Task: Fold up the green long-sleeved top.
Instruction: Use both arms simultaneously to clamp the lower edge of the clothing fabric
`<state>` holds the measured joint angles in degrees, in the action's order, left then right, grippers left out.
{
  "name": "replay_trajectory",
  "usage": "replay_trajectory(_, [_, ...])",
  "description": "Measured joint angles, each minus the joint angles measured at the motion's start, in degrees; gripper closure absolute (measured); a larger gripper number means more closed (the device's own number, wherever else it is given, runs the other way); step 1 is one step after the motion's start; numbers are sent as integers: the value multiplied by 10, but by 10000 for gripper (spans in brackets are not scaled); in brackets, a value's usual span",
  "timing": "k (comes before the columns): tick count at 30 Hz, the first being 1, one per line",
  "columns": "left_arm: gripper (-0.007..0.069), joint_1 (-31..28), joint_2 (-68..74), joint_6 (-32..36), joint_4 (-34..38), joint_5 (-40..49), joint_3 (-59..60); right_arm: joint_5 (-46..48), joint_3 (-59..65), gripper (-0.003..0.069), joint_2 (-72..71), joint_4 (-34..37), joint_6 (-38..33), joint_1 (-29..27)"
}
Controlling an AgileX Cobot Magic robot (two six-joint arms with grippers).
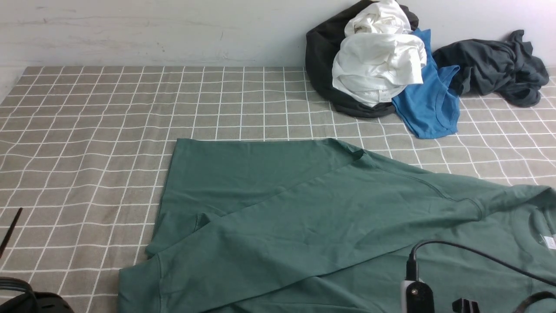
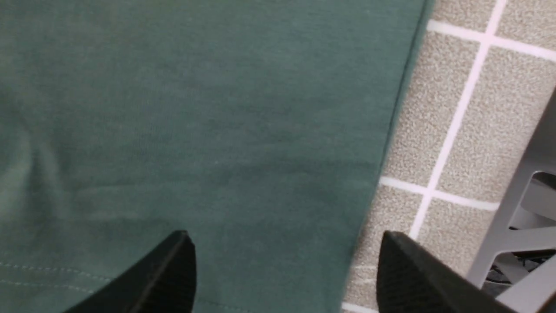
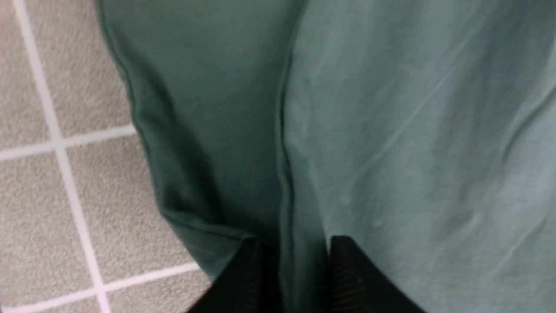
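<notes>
The green long-sleeved top (image 1: pixel 304 217) lies spread on the checked tablecloth (image 1: pixel 87 143), with one sleeve laid slanting across its body. Its logo is hidden; a white neck label (image 1: pixel 550 242) shows at the right edge. My left gripper (image 2: pixel 286 248) is open just above the top's straight side edge (image 2: pixel 391 130): one fingertip (image 2: pixel 180 252) is over the cloth, the other over the tablecloth. My right gripper (image 3: pixel 297 245) is closing on a fold of the top (image 3: pixel 391 130), along a seam near its edge. Only parts of both arms show at the bottom of the front view.
A pile of clothes sits at the back right by the wall: a black garment (image 1: pixel 321 56), a white one (image 1: pixel 378 56), a blue shirt (image 1: pixel 428 106) and a dark grey garment (image 1: pixel 495 71). A grey frame (image 2: pixel 521 226) stands beside the table edge in the left wrist view.
</notes>
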<state>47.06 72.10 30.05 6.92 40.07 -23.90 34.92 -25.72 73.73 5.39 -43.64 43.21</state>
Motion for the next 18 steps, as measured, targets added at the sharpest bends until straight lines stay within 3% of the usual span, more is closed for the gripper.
replay_trajectory(3, [115,0,5,0,0,-3,1,17,-20,617,0,0,5,0])
replay_trajectory(5, [115,0,12,0,0,-4,1,34,-36,638,0,0,13,0])
replay_trajectory(13, [115,19,45,1,-5,-16,0,119,-104,644,0,-11,39,-1])
replay_trajectory(18, [115,42,51,2,-28,-16,-3,141,-122,644,0,-11,66,-34])
